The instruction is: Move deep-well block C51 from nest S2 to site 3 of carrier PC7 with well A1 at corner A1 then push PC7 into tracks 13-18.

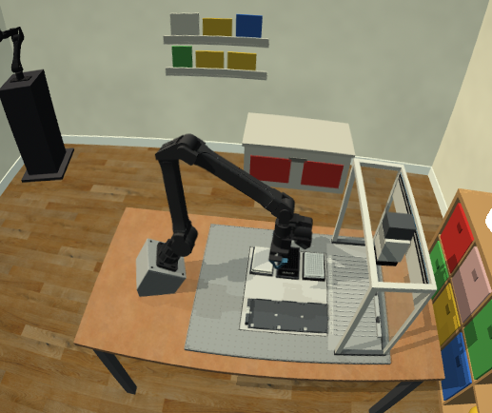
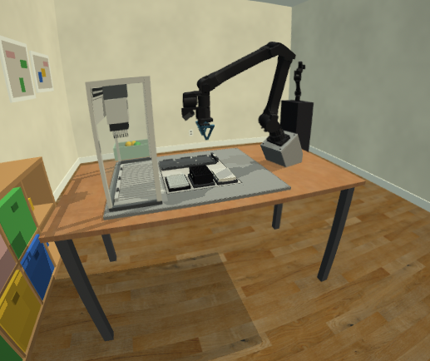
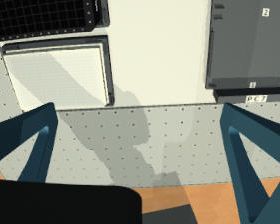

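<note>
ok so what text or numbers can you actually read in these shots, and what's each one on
"2": small white marker on the dark carrier, wrist view.
Pale tag at the carrier's edge: reads "PC7".
White lettering on the black block, top view: too small to read.

Black arm (image 1: 237, 176) with dark teal fingers. Off to one side of the jaws, a black block (image 2: 201, 175) with a fine grid of wells; to either side of it, a white plate (image 2: 176, 181) and a pale plate (image 2: 224, 172). Dark grey carrier (image 1: 288, 316) on a cream apron (image 3: 160, 36). Dotted grey mat (image 1: 218, 295) on the orange-brown table (image 1: 127, 295).
</note>
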`<state>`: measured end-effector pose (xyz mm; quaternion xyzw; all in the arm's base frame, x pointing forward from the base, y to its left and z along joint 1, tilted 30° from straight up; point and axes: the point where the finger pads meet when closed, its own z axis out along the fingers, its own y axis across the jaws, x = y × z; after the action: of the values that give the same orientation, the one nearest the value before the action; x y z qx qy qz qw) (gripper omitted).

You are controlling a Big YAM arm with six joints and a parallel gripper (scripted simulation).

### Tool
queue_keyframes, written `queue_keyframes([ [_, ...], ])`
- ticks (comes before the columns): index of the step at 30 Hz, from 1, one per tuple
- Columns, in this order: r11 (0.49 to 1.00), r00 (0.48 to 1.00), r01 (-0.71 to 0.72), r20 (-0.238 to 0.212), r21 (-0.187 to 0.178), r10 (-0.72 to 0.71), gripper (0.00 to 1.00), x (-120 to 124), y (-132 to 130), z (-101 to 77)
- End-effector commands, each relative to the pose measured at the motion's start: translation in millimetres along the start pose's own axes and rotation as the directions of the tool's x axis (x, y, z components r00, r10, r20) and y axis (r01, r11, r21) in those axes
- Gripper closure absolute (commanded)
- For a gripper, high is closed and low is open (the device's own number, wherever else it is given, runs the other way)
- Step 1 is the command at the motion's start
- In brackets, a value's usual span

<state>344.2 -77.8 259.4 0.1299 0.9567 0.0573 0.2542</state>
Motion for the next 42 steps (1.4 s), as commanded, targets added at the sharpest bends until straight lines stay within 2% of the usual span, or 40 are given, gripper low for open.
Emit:
queue_keyframes([
  [1, 0.995, 0.994, -0.095, 0.052, -0.007, 0.095, 0.0, -26.7, 12.4, -9.0],
  [7, 0.956, 0.954, -0.292, 0.055, -0.025, 0.293, 0.0, -43.3, 45.6, 11.2],
  [16, 0.824, 0.823, -0.565, 0.038, -0.044, 0.567, 0.0, -62.2, 94.0, 45.9],
  [18, 0.824, 0.823, -0.565, 0.038, -0.044, 0.567, 0.0, -62.2, 94.0, 45.9],
  [23, 0.717, 0.717, -0.695, 0.026, -0.05, 0.697, 0.0, -72.5, 120.6, 65.2],
  [25, 0.669, 0.669, -0.742, 0.023, -0.051, 0.743, 0.0, -72.4, 120.6, 65.2],
  [26, 0.64, 0.64, -0.766, 0.03, -0.065, 0.768, 0.0, -70.3, 117.4, 54.4],
  [27, 0.602, 0.602, -0.798, 0.023, -0.029, 0.798, 0.0, -56.9, 104.9, 61.0],
  [28, 0.575, 0.575, -0.817, 0.022, -0.028, 0.818, 0.0, -56.7, 104.9, 60.8],
  [29, 0.548, 0.548, -0.835, 0.024, -0.042, 0.836, 0.0, -60.9, 106.3, 59.2],
  [33, 0.447, 0.447, -0.893, 0.008, -0.048, 0.894, 0.0, -58.7, 115.0, 59.5],
  [35, 0.447, 0.447, -0.893, 0.008, -0.048, 0.894, 0.0, -58.7, 115.0, 59.5],
  [42, 0.222, 0.222, -0.974, 0.001, -0.048, 0.975, 0.0, -59.5, 111.5, 59.6],
])
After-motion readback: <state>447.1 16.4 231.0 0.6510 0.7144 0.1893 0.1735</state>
